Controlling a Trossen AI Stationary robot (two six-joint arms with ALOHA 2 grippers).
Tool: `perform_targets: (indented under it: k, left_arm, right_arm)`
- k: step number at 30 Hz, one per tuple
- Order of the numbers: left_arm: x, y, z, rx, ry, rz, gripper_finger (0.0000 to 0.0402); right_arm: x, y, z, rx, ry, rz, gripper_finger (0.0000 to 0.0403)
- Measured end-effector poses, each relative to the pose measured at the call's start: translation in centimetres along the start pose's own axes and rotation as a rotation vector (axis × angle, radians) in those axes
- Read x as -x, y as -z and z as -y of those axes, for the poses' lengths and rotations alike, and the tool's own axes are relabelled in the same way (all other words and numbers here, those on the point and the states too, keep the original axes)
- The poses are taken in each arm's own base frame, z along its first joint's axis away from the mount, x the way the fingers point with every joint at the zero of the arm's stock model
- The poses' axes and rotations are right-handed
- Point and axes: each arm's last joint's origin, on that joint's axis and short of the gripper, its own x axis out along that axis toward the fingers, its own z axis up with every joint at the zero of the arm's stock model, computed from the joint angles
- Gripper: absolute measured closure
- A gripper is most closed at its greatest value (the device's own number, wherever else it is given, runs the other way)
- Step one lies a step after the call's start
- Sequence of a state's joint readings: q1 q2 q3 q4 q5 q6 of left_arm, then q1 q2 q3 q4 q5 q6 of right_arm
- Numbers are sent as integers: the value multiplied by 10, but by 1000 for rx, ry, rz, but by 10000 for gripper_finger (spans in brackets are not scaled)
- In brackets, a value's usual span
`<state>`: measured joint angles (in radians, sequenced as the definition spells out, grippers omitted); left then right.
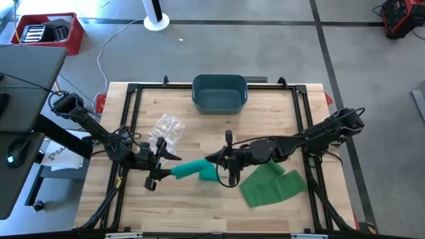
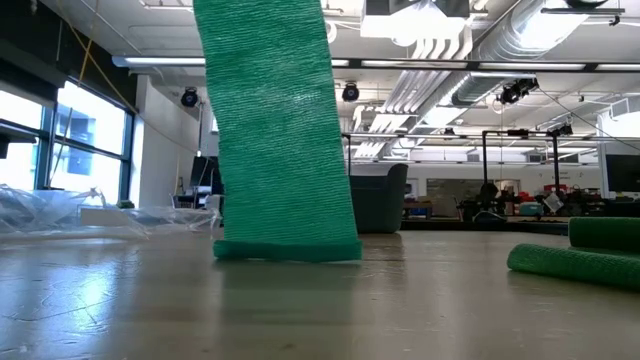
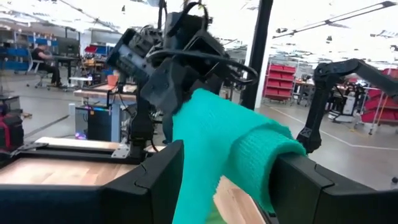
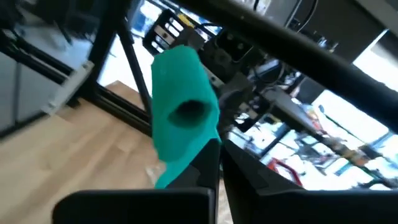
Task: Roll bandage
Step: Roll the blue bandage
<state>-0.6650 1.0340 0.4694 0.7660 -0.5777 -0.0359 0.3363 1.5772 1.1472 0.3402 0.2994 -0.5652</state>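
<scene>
A teal-green bandage [image 1: 192,170] is stretched between my two grippers over the middle of the table. Its rolled end [image 3: 230,149] sits over one finger of my left gripper [image 1: 161,171]. My right gripper [image 1: 222,166] is shut on the bandage just right of the roll. From there a wide band [image 2: 280,130] hangs down, its lower edge [image 2: 288,250] on the table. A separate green cloth lies in folds on the table at the right. In the right wrist view the roll [image 4: 183,109] shows a hollow end. My left gripper is part open, its two fingers coming level from the table's left, one inside the rolled end and the other outside it. The roll is lifted clear of the table. My right gripper holds the strip beside the roll [image 4: 180,165], coming from the table's right. Its own fingers [image 4: 205,174] hide the place of contact. The band hangs below it down to the table.
A blue bin [image 1: 219,93] stands at the far edge, in the middle. A crumpled clear plastic wrapper [image 1: 167,128] lies just beyond the left gripper. A black frame [image 1: 133,99] runs round the tabletop. There is bare wood near the front edge.
</scene>
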Motion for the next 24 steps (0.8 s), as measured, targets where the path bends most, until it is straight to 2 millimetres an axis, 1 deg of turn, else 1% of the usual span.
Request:
perform_targets:
  k: [7, 10, 14, 16, 20, 24]
  left_arm:
    - [-5, 3, -7, 43, 25, -28, 202]
    - [-6, 3, -9, 42, 21, -27, 202]
    - [-7, 3, -12, 50, 8, -28, 202]
    - [-8, 4, -14, 55, 12, -36, 202]
    - [-10, 4, -17, 53, 1, -42, 202]
    - [-11, 6, -21, 57, -12, -60, 202]
  right_arm:
    - [-1, -24, 14, 143, 8, -54, 401]
    - [0, -30, 18, 184, -10, -72, 402]
    - [0, -35, 20, 215, -20, -46, 402]
    - [-1, -37, 18, 232, -19, -31, 402]
    - [-6, -36, 6, 296, -35, -23, 402]
    - [-7, -43, 0, 341, 23, 6, 403]
